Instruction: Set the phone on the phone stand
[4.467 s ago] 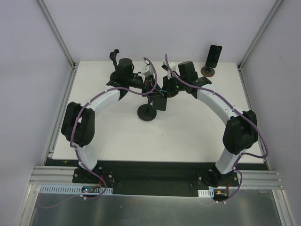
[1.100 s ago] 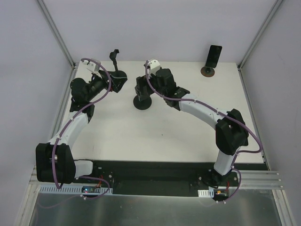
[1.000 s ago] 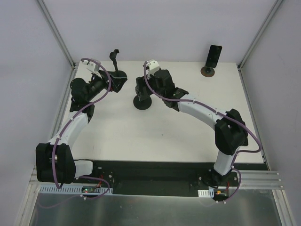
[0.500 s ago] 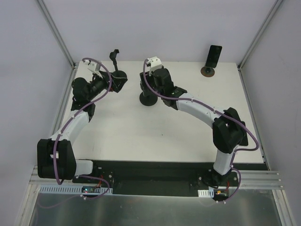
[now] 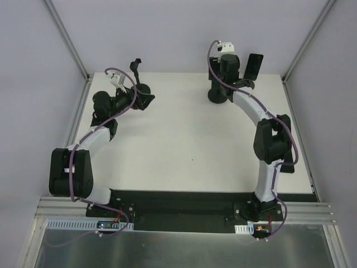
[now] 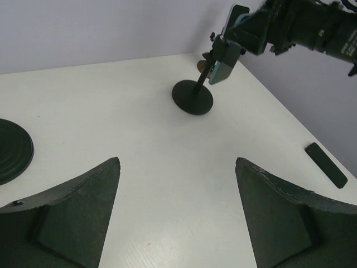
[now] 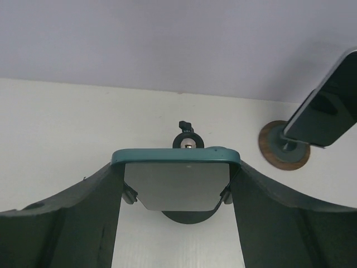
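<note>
A teal-cased phone point(image 7: 175, 177) sits in the side clips of a black phone stand, above the stand's round base point(image 5: 217, 96). My right gripper point(image 7: 175, 167) is shut on the phone, one finger pressed against each side edge. From the left wrist view the same phone point(image 6: 223, 62) and stand base point(image 6: 192, 97) show at the back right, with the right gripper over them. My left gripper point(image 6: 175, 162) hovers well above bare table at the left, open wide with nothing between its fingers.
A second dark phone point(image 5: 255, 66) leans on a wooden-based stand point(image 7: 284, 146) just right of the held one. An empty black stand point(image 5: 135, 66) rises at the back left, its base point(image 6: 11, 151) near my left gripper. A flat black bar point(image 6: 326, 164) lies at the table's right side.
My right arm has swung from the middle back to the back right, and the phone and its stand have gone with it. The left arm has drawn back from the middle to the left.
</note>
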`<state>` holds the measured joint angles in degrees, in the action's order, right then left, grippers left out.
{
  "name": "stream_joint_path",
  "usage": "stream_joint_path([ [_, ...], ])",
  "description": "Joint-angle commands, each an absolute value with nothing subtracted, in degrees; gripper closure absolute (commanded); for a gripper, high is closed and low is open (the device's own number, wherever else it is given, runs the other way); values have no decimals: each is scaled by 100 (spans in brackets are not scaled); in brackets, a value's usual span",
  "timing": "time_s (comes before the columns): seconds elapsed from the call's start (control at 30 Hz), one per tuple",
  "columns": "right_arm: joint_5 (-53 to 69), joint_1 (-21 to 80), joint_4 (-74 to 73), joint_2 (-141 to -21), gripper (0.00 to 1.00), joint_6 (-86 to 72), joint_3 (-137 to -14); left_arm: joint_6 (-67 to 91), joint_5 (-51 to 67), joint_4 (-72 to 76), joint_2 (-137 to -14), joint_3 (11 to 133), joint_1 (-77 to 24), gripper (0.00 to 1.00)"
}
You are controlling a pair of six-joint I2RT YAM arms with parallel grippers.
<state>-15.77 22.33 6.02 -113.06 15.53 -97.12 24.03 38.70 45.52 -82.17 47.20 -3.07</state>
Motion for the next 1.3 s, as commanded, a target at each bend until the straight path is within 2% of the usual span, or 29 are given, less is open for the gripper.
stream_joint_path([
  [0.0, -1371, 1873, 1205, -11661, 100, 1538, -11090, 2549, 4034, 5255, -8393, 4904, -527, 18],
  [0.2, -1239, 1530, 783, -12470, 100, 1512, -12329, 2540, 3964, 5511, -8587, 4896, -729, 18],
  [0.33, -967, 1327, 844, -12717, 100, 1169, -12506, 2593, 3929, 5633, -8604, 4843, -738, 19],
  [0.6, -1713, 1275, 896, -12823, 99, 1177, -12507, 2654, 3902, 5695, -8596, 4816, -782, 19],
  [0.9, -1863, 1231, 835, -12929, 100, 1257, -12595, 2637, 3920, 5687, -8534, 4773, -782, 18],
  [1.27, -476, 932, 984, -13007, 100, 1213, -12559, 2637, 4034, 5722, -8543, 4781, -782, 19],
])
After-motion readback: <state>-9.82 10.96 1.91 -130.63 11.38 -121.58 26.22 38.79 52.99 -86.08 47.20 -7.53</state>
